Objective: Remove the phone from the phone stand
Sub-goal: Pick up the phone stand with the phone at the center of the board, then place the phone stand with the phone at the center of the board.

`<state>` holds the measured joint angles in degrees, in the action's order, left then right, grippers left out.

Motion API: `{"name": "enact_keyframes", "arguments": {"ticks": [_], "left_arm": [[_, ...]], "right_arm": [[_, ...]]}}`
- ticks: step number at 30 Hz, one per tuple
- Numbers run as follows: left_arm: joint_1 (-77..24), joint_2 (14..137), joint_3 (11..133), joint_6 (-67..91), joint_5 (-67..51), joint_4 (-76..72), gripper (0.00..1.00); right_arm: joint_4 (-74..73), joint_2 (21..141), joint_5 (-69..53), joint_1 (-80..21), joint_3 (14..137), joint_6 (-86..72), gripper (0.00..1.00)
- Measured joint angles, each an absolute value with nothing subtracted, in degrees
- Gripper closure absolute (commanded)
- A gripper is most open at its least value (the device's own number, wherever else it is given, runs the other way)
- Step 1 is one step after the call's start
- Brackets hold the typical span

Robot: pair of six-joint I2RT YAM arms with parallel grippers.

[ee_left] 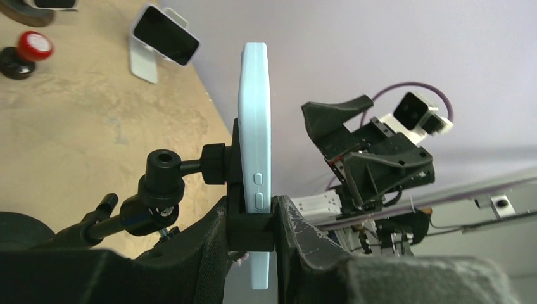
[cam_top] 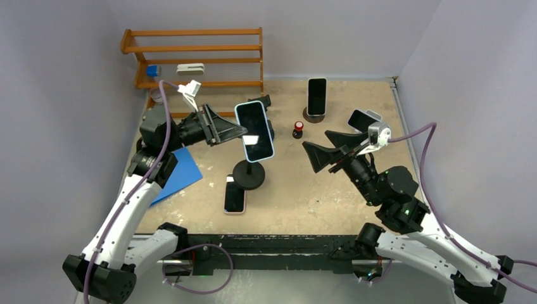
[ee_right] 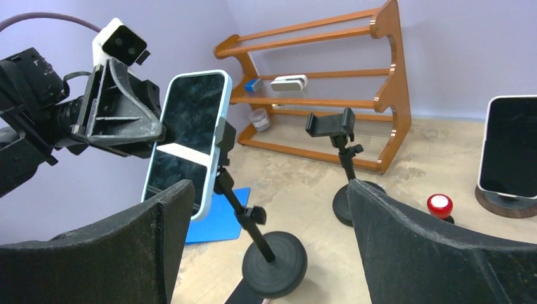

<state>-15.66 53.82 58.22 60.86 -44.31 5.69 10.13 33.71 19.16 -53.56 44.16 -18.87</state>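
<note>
**Phone (cam_top: 254,130) sits in phone stand (cam_top: 248,175), left gripper (cam_top: 242,132) clenched on it**

The phone is mid-table, tilted in the stand's clamp with its dark screen facing up. The left gripper pinches the phone's left edge, its fingers (ee_left: 297,234) pressed against either face at the clamp. The right gripper (cam_top: 311,156) hangs to the phone's right, apart from it, jaws spread wide and holding nothing.

We see a tan table (cam_top: 354,190) carrying a wooden rack (cam_top: 202,47) at its far left and a blue sheet (cam_top: 180,171) on the left. The phone stand (cam_top: 249,175) is mid-table, a flat phone (cam_top: 234,195) lies just beside its base, and there is a small red-capped thing (cam_top: 297,128), perhaps a stamp.
</note>
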Motion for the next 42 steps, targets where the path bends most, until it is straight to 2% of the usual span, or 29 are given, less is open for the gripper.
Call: {"name": "enact_keyframes", "arguments": {"ticks": [10,20,28,37,42], "left_arm": [[-23.53,59.20,56.53,62.26,-45.95,-3.84,1.00],[-30.44,62.98,48.34,63.92,-40.14,-9.85,1.00],[-31.14,62.37,46.13,64.97,-37.39,-13.96,1.00],[-31.18,58.63,44.05,63.90,-34.30,-12.01,1.00],[-31.27,56.99,43.99,62.41,-33.41,-9.32,0.88]], "right_arm": [[8.78,31.62,21.67,-53.56,44.10,-18.81,0.08],[8.82,30.83,22.02,-53.56,42.94,-18.98,0.08],[8.86,30.92,22.02,-53.56,42.61,-19.11,0.08],[9.34,33.19,21.85,-53.56,42.35,-19.46,0.08],[9.34,34.11,21.54,-53.56,42.35,-19.51,0.08]]}}
